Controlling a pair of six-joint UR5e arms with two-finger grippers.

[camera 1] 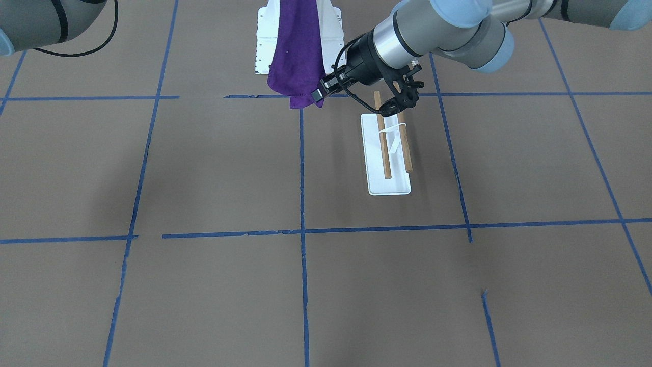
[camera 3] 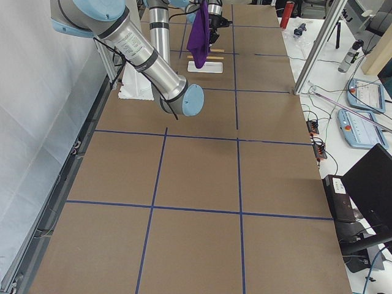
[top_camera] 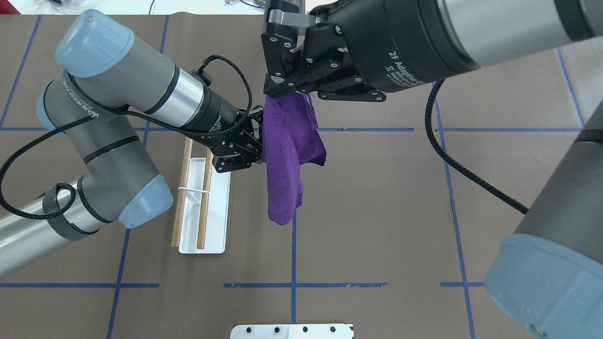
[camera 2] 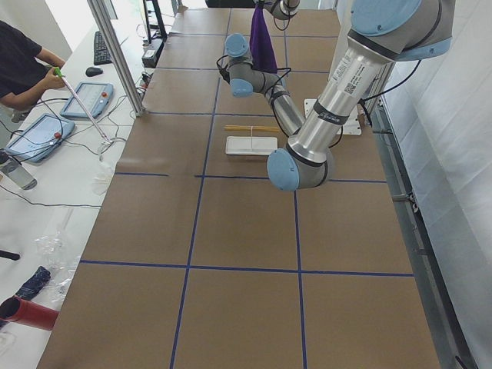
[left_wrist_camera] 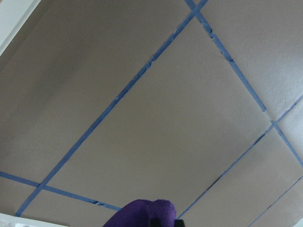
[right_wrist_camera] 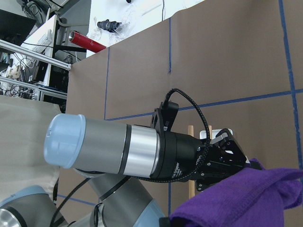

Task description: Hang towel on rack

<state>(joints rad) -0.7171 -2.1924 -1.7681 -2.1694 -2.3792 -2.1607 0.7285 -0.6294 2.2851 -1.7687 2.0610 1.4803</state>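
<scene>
The purple towel (camera 1: 298, 51) hangs down over the table's middle, its top bunched in my right gripper (top_camera: 285, 92), which is shut on it from above. In the overhead view the towel (top_camera: 285, 160) drapes toward the robot. My left gripper (camera 1: 320, 94) reaches in sideways and is shut on the towel's lower corner; purple cloth shows between its fingers in the left wrist view (left_wrist_camera: 144, 215). The rack (camera 1: 374, 168), a white base with two brown rods, stands on the table just beside and below the left wrist, apart from the towel. It also shows in the overhead view (top_camera: 214, 212).
The brown table is marked with blue tape lines (camera 1: 301, 168). The white bolted pedestal plate (camera 1: 265, 46) lies behind the towel, near the robot. A person and side tables with devices (camera 2: 46, 115) stand beyond the table's far edge.
</scene>
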